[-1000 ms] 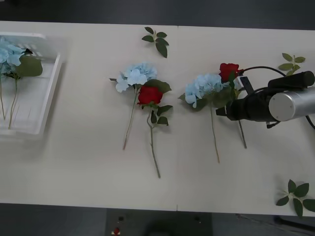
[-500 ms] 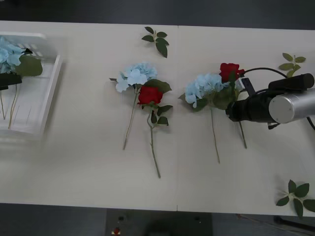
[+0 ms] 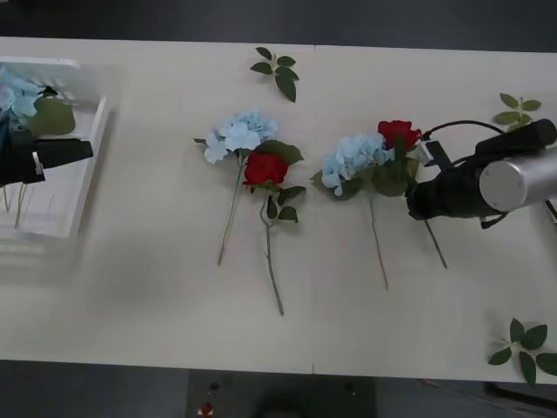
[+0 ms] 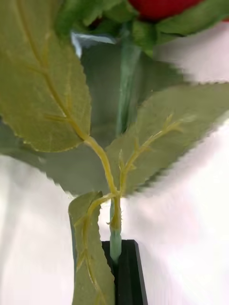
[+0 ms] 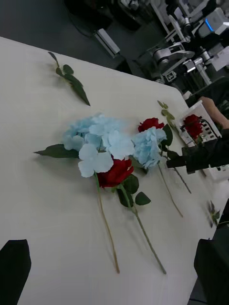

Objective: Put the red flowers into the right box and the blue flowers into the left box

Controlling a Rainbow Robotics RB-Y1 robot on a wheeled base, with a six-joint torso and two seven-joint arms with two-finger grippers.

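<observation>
Red petals top the rose (image 3: 399,133) your right gripper (image 3: 416,198) is holding: in the right wrist view its black fingers (image 4: 125,271) are pinched on the thin green stem just below a spray of serrated leaves, with the bloom (image 4: 160,6) beyond them. On the front view that rose sits at about three o'clock on the surface (image 3: 157,296), touching a pale blue flower (image 3: 352,158) just to its nine-o'clock side, and the two stems run down toward six o'clock. Near the centre you have a second pair, a blue flower (image 3: 239,135) with a red rose (image 3: 265,168) tucked against its five-o'clock edge; both lie flat with stems pointing to six. Your left gripper (image 3: 63,153) hovers at nine o'clock over the left box (image 3: 87,165), and the left wrist view shows its fingers (image 5: 14,264) spread wide with nothing between them. Blue flowers (image 3: 16,91) already lie in that slotted box, heads toward twelve. Far across the surface in the left wrist view, the right box (image 5: 206,125) holds a red bloom (image 5: 193,125). Loose green leaf sprigs rest at twelve o'clock (image 3: 277,70), at two o'clock (image 3: 517,111) and at five o'clock (image 3: 525,344), all well apart from the flowers.
</observation>
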